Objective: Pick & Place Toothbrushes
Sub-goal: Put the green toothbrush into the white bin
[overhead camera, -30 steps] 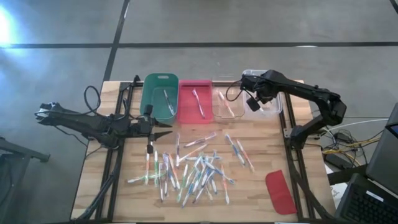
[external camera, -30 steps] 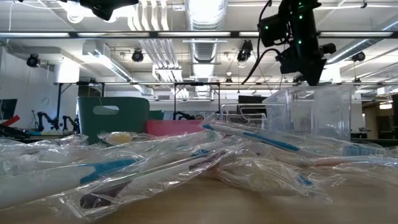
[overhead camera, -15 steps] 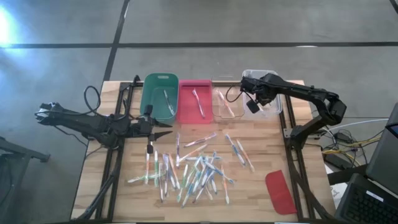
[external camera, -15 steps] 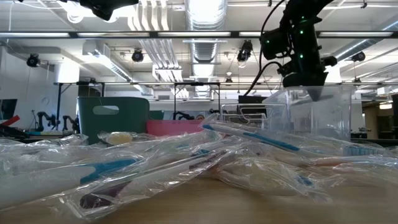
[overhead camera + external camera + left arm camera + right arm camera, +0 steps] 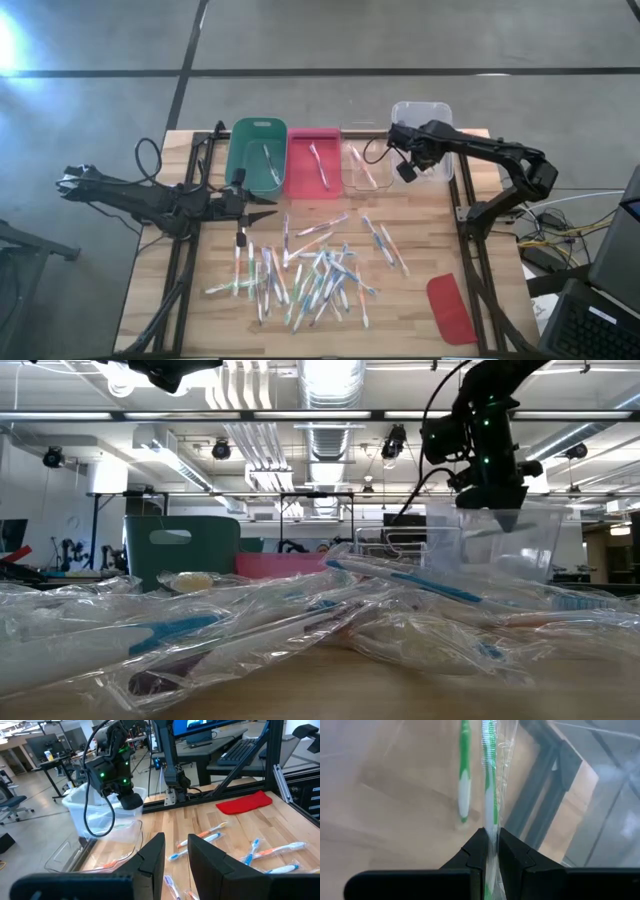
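Several wrapped toothbrushes lie in a loose heap on the wooden table. My right gripper reaches down into the clear bin at the far right. It is shut on a green toothbrush in a clear wrapper. A second green toothbrush lies on the bin's floor beside it. Over the table's left side my left gripper hangs level and open, with nothing between its fingers. My right gripper pinches the wrapped green toothbrush between its two fingers, which lie along it. The fingers slant down from above into the clear bin. The toothbrush's free length sticks out ahead of the fingertips, toward the bin's floor. Whether the gripper touches the bin cannot be told.
A green bin, a pink bin and a second clear bin stand in a row along the far edge, each with toothbrushes inside. A red cloth lies near the front right corner. Black frame rails run along both table sides.
My right gripper has sunk into the far-right clear bin with the green toothbrush, staying shut. The bin's outline has shifted toward the far edge, and it now looks tilted in the low view.
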### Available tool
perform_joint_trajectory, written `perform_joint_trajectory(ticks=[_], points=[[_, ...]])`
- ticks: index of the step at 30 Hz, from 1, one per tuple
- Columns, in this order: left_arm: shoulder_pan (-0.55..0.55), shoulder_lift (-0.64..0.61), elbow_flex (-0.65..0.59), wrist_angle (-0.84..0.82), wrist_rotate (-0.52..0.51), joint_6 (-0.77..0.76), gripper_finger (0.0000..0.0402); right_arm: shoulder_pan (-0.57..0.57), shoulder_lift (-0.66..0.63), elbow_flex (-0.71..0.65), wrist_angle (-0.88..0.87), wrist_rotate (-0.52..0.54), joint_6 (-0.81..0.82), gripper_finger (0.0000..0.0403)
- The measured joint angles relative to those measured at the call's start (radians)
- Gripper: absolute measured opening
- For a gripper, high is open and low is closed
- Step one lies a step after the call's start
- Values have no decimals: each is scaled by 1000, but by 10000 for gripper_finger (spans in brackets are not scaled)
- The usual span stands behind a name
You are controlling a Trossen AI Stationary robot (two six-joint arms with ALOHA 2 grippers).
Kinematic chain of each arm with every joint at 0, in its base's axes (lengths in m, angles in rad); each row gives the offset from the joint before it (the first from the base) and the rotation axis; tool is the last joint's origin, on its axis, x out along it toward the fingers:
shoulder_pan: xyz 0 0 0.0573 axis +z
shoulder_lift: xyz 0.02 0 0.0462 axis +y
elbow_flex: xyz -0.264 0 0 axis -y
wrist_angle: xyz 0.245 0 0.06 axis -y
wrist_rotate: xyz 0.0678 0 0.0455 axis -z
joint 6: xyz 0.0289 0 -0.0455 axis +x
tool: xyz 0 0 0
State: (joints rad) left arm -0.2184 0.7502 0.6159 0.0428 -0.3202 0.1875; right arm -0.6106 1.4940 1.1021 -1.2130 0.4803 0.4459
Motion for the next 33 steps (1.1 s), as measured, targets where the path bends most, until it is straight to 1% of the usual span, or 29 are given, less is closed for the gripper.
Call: perform_joint_trajectory(ticks=[17, 27, 33], points=[[0, 0, 0, 0, 0, 0, 90, -1, -6, 106, -34, -6, -54, 29], [0, 0, 0, 0, 0, 0, 90, -68, -6, 118, -29, -8, -82, 29], [0, 0, 0, 0, 0, 18, 90, -89, -7, 111, 17, -44, -111, 29]])
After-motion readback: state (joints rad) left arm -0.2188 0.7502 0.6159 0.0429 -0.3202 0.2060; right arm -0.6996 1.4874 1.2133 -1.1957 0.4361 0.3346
